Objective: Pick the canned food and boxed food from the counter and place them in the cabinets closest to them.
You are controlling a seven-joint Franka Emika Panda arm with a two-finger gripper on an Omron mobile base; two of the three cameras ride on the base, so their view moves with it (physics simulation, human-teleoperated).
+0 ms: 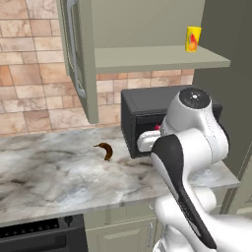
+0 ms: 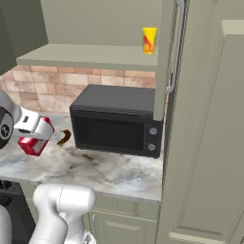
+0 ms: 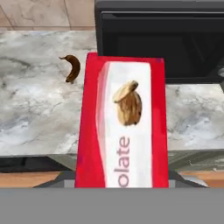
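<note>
The red box (image 3: 122,127) is in our gripper (image 2: 34,138), clamped between the fingers and carried clear of the counter (image 1: 54,172), out in front of the microwave (image 2: 116,121). From the hand camera the box stands lengthwise in the grip, its pale printed face turned toward us, with the marbled top and a small brown banana (image 3: 71,68) lying beyond it. We judge the hold is kept low on the box so that its far end leads into the cabinet first.

The yellow can (image 1: 193,39) already stands upright on the open cabinet shelf (image 1: 157,58) above the microwave, near the shelf's right end, so that half of the job looks done. The cabinet door (image 1: 78,59) hangs wide open, leaving the shelf free to reach.

What remains, as we read it, is to lift the box above the microwave and set it on the shelf beside the can. The risk is clipping the shelf edge or nudging the can.
</note>
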